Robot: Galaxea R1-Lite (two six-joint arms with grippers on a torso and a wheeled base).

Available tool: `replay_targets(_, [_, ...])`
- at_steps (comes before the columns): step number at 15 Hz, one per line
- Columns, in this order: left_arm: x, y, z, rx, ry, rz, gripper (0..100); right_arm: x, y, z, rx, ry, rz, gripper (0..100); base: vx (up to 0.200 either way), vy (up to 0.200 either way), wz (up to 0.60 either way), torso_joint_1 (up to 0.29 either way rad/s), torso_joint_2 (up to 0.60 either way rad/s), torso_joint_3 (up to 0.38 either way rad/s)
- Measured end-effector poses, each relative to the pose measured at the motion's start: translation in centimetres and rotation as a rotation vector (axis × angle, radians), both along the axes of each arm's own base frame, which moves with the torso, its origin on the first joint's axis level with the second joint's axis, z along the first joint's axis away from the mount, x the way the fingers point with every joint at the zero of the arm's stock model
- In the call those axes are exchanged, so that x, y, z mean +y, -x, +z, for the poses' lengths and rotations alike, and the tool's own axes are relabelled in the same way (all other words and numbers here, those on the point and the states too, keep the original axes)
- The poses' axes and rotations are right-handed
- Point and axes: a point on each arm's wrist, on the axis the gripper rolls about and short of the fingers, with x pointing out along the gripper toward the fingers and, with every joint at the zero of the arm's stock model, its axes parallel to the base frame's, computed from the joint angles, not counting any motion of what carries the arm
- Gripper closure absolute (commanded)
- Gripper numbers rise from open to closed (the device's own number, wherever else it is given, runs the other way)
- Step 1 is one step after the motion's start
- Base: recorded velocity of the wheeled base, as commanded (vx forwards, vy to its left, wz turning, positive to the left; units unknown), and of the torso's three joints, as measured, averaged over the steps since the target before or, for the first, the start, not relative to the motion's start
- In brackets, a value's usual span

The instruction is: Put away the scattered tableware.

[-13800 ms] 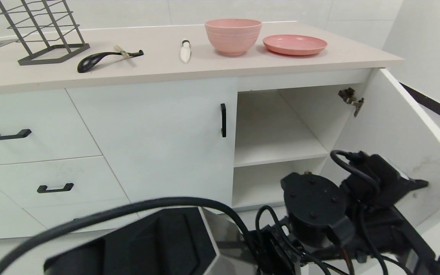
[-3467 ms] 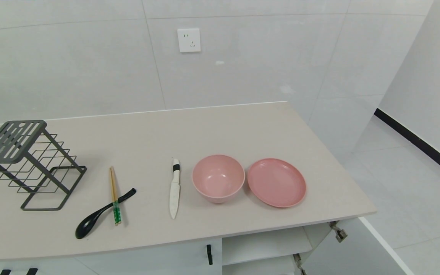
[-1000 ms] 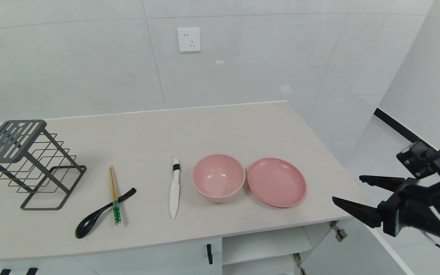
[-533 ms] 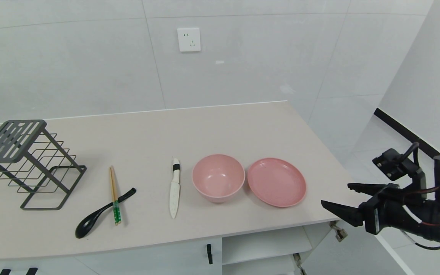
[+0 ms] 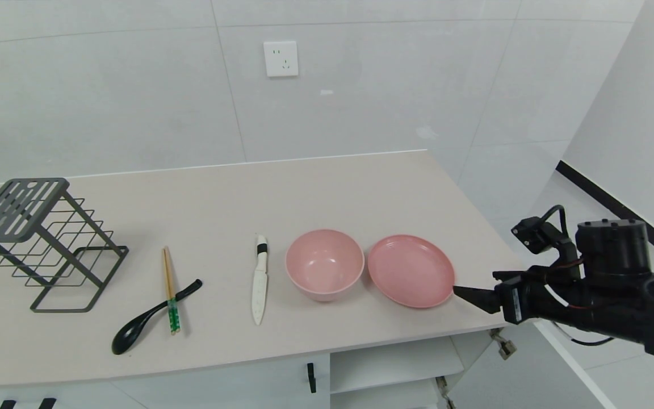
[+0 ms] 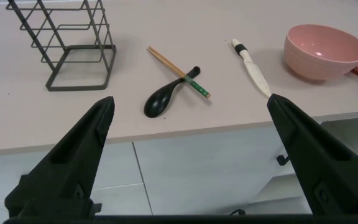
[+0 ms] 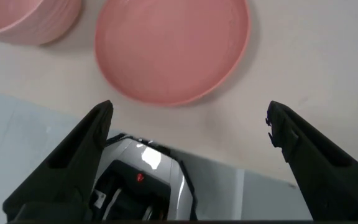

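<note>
Right tool (image 5: pixel 474 282) has advanced, jaws apart, just beside pink plate (image 5: pixel 410 271).

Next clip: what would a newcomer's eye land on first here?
The pink bowl and plate, side by side at the right front of the pale counter, stand out most. The black right pincer is open beside the plate's right rim. Farther left lie a knife, a spoon crossed by chopsticks, and a wire rack.
</note>
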Motion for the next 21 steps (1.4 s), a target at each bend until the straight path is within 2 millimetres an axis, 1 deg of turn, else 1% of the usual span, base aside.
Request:
replay_targets(2, [0.0,0.0,0.0,0.000,0.000,0.000,0,0.5,-2.0,-0.2,-0.010,0.004,-0.013,0,0.000,0.000,0.00,0.000,0.00,0.000])
replay_targets(5, [0.0,0.0,0.0,0.000,0.000,-0.001,0,0.9,-3.9,-0.9,-0.008,0.006,-0.018,0,0.000,0.000,0.00,0.000,0.00,0.000])
replay_targets(11, [0.0,0.0,0.0,0.000,-0.003,-0.003,0,1.0,-4.9,-2.2,0.021,0.032,-0.047,0,0.000,0.000,0.00,0.000,0.00,0.000])
replay_targets(14, [0.0,0.0,0.0,0.001,-0.004,-0.003,0,1.3,-5.9,-2.7,0.021,0.031,-0.044,0,0.000,0.000,0.00,0.000,0.00,0.000])
replay_targets(21, [0.0,0.0,0.0,0.000,-0.007,-0.004,0,2.0,-9.3,-3.8,0.002,0.019,-0.048,0,0.000,0.000,0.00,0.000,0.00,0.000])
